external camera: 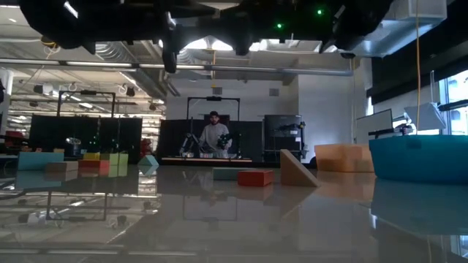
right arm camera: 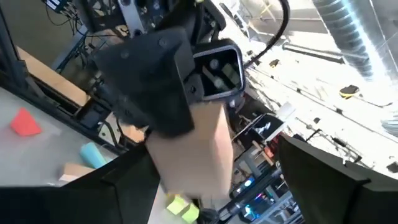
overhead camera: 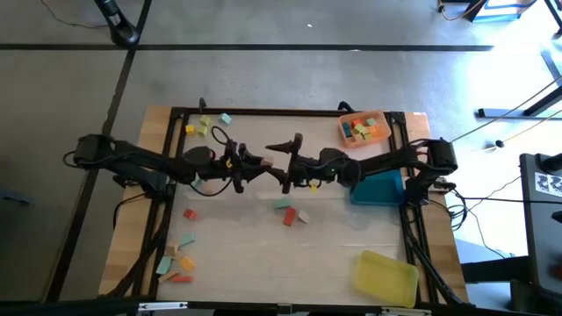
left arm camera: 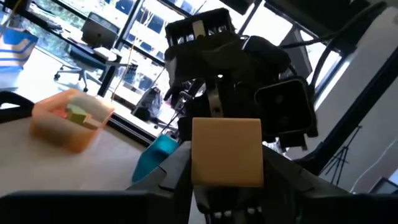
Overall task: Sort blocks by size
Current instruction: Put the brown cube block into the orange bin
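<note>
Holding a tan block (left arm camera: 226, 152) above mid-bench, the left gripper (overhead camera: 248, 165) has its fingers clamped on it, facing the right gripper (overhead camera: 290, 167) at frame centre, probably for a handover. The right fingers are open. Loose blocks (overhead camera: 178, 262) lie lower left; the orange tray (overhead camera: 363, 128) sits upper right.

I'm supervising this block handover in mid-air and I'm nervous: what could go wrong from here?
1. The left gripper holds the tan block above the table, facing the open right gripper. If the left lets go before the right closes, the block probably drops.
2. The two grippers sit very close together, so a small misalignment could knock their fingers together.
3. A dropped block might land near the red block and scatter it.
</note>
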### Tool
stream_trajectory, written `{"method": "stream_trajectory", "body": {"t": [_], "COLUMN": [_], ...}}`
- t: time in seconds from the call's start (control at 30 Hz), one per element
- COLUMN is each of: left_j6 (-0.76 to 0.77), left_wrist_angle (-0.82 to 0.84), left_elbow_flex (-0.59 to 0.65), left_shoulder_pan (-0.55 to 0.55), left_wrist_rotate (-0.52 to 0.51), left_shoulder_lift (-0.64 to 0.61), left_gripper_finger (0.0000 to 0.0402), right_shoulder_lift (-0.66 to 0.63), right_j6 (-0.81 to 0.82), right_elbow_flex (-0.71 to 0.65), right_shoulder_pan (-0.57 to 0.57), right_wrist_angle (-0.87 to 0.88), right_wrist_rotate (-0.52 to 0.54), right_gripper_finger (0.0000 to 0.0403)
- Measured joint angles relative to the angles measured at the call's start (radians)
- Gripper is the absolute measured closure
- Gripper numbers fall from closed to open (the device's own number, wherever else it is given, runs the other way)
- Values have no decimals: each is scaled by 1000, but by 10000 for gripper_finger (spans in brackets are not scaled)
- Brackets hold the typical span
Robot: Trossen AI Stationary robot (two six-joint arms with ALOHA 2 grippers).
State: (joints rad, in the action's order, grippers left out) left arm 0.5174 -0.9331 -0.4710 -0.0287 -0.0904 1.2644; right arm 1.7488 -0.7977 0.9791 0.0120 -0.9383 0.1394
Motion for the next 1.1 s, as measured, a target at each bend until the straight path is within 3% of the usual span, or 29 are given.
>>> {"method": "stream_trajectory", "body": {"t": [0.2,0.47,0.77,0.93,1.1], "left_j6": [-1,21,-7,-73,-166], "left_wrist_angle": [-2,-1,12,62,236], "left_elbow_flex": [-8,-10,-9,-8,-8], "left_shoulder_pan": [5,0,-8,-10,-15], "left_wrist_rotate": [0,-6,9,7,0], "left_shoulder_lift": [16,16,15,-35,-145], "left_gripper_finger": [277,267,227,216,216], "right_shoulder_lift": [3,3,3,-24,-106], "right_j6": [-13,-34,-97,-118,-183], "right_elbow_flex": [5,5,5,5,5], "right_shoulder_pan": [0,-3,-42,-78,-130], "right_wrist_angle": [12,34,44,58,135], "right_wrist_rotate": [8,16,58,175,334], "right_gripper_finger": [127,274,274,272,272]}}
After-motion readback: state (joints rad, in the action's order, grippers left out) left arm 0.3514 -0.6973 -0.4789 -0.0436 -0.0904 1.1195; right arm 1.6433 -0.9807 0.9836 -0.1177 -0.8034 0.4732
